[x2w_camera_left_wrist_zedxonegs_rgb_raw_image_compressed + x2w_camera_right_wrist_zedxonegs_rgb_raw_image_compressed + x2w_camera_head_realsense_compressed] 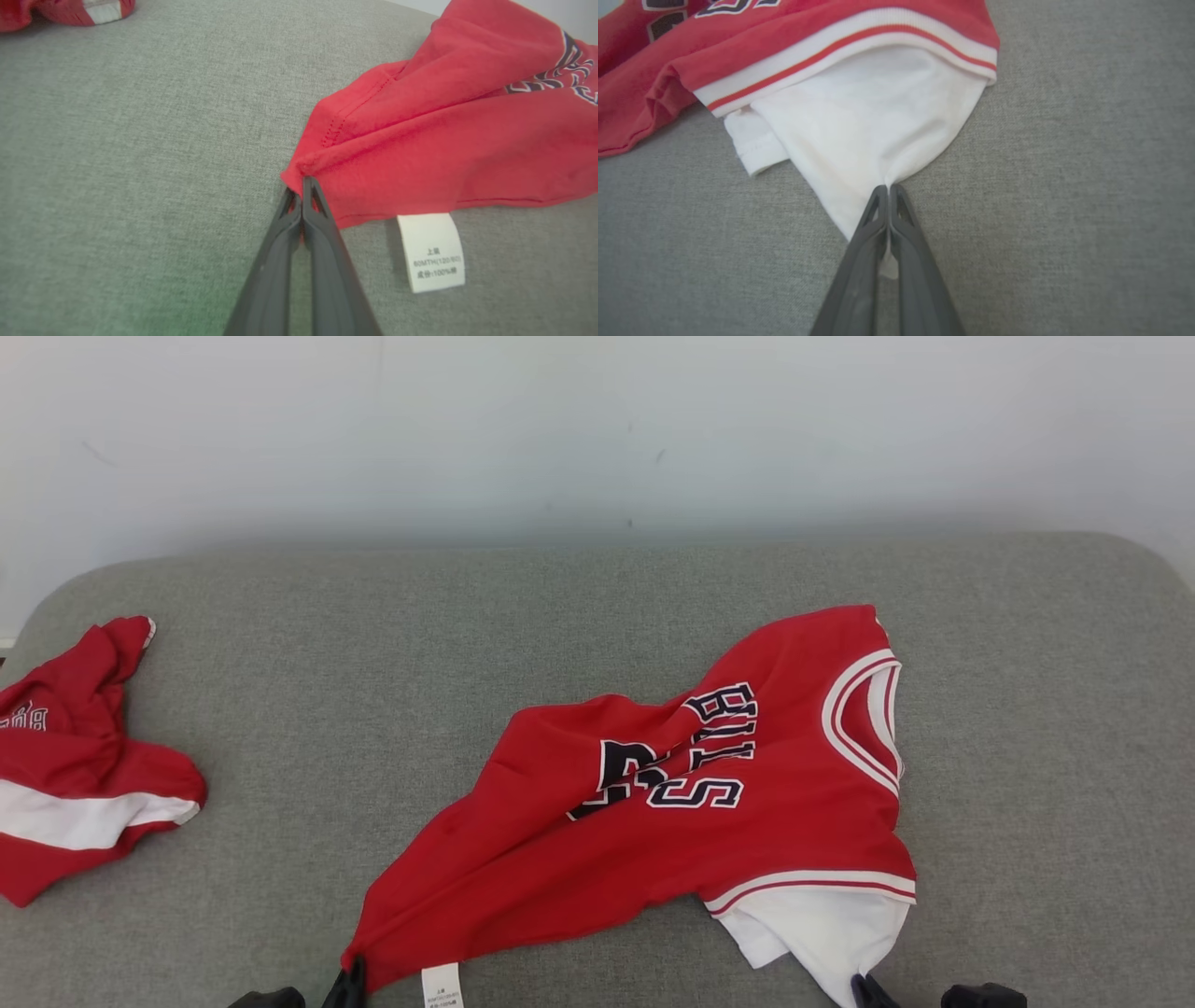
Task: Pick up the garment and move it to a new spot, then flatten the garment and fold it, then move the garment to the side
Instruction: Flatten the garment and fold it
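Note:
A red jersey (pixel 709 803) with dark lettering and a white sleeve lies rumpled on the grey cushion, right of centre in the head view. My left gripper (pixel 350 982) is shut on the jersey's red hem corner (pixel 299 175), close beside its white care label (pixel 433 252). My right gripper (pixel 864 987) is shut on the tip of the white sleeve (pixel 873 126), which pulls to a point at the fingertips (pixel 888 189). Both grippers sit at the near edge of the cushion.
A second red and white garment (pixel 75 765) lies bunched at the cushion's left edge, also at the top left of the left wrist view (pixel 70 9). The grey cushion (pixel 373 644) ends at a pale wall behind.

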### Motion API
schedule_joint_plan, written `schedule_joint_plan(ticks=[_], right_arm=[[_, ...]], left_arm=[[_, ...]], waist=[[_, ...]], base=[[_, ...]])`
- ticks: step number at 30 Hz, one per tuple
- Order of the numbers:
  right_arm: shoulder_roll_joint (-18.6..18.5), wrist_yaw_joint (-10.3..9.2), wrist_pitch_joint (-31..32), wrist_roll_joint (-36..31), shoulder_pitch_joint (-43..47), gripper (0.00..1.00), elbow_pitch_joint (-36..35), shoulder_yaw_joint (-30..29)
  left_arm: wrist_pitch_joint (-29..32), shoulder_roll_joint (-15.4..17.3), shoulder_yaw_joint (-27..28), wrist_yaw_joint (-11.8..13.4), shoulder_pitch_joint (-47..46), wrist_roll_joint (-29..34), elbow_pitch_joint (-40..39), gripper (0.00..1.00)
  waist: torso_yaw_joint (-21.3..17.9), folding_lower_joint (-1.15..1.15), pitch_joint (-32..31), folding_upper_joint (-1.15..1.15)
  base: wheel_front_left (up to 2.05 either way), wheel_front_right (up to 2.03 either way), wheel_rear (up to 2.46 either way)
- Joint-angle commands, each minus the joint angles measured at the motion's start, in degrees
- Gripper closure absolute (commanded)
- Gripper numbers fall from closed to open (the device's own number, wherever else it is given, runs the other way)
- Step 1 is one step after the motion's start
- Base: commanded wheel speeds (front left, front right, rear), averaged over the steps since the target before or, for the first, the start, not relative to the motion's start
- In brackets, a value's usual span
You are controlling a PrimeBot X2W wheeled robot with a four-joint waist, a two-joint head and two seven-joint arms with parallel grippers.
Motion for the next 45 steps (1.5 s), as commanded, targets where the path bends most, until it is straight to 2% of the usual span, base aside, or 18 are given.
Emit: schedule_joint_plan(ticks=[1,7,14,20,25,30,34,36,37,38,45], right_arm=[[-0.58,-0.13,-0.73,0.74,0.04,1.00,0.27,-0.46],[-2.78,-0.13,-2.42,1.36,1.92,1.00,-1.97,-3.11],[-3.82,-0.13,-0.38,3.06,3.31,1.00,-10.85,-4.39],[-6.59,-0.13,3.87,5.76,-5.03,1.00,-20.79,-2.53],[-10.74,-0.13,7.28,8.58,-20.52,1.00,-23.95,-2.82],[-13.56,-0.13,10.47,11.27,-41.33,1.00,-21.60,-2.09],[-14.27,-0.13,12.91,12.89,-59.27,1.00,-16.12,-0.12],[-13.06,-0.13,13.97,14.36,-67.62,1.00,-11.94,-0.02],[-12.80,-0.13,14.55,14.86,-76.00,1.00,-7.62,0.25],[-12.60,-0.13,14.59,14.97,-80.02,1.00,-5.51,0.37],[-11.00,-0.13,11.67,13.21,-101.36,1.00,7.65,2.96]], left_arm=[[-0.47,-0.18,0.46,-0.03,0.13,-0.35,0.34,1.00],[-0.72,-0.36,2.10,0.14,1.81,0.51,-2.75,1.00],[-0.65,-0.58,4.01,0.59,4.10,3.24,-12.20,1.00],[1.80,2.22,2.44,-0.64,-4.68,5.35,-19.33,1.00],[9.13,7.00,0.30,-2.65,-21.49,6.40,-23.48,1.00],[15.99,10.89,-2.38,-3.73,-42.96,5.50,-22.47,1.00],[18.97,13.29,-4.81,-3.86,-59.70,4.26,-18.35,1.00],[20.00,14.31,-6.69,-3.89,-66.98,3.54,-16.02,1.00],[20.32,14.85,-7.60,-3.82,-74.21,2.13,-13.50,1.00],[20.23,15.10,-7.91,-3.83,-77.68,1.91,-12.11,1.00],[17.11,14.71,-11.02,-3.85,-96.86,0.04,-0.98,1.00]], waist=[[-0.10,0.00,-0.38,0.00],[-0.05,0.00,-1.15,0.00],[-0.95,0.00,-1.04,0.00],[-2.93,0.00,1.93,0.00],[-4.16,0.00,8.80,0.00],[-5.67,0.00,17.68,0.00],[-7.16,0.00,24.00,0.00],[-8.01,0.00,26.77,0.00],[-8.61,0.00,29.27,0.00],[-8.89,0.00,30.42,0.00],[-9.96,0.00,34.38,0.00]], base=[[0.00,0.00,0.00],[0.00,0.00,0.00],[0.00,0.00,0.00],[0.00,0.00,0.00],[0.00,0.00,0.00],[0.00,0.00,0.00],[0.00,0.00,0.00],[0.00,0.00,0.00],[0.00,0.00,0.00],[0.00,0.00,0.00],[0.00,0.00,0.00]])
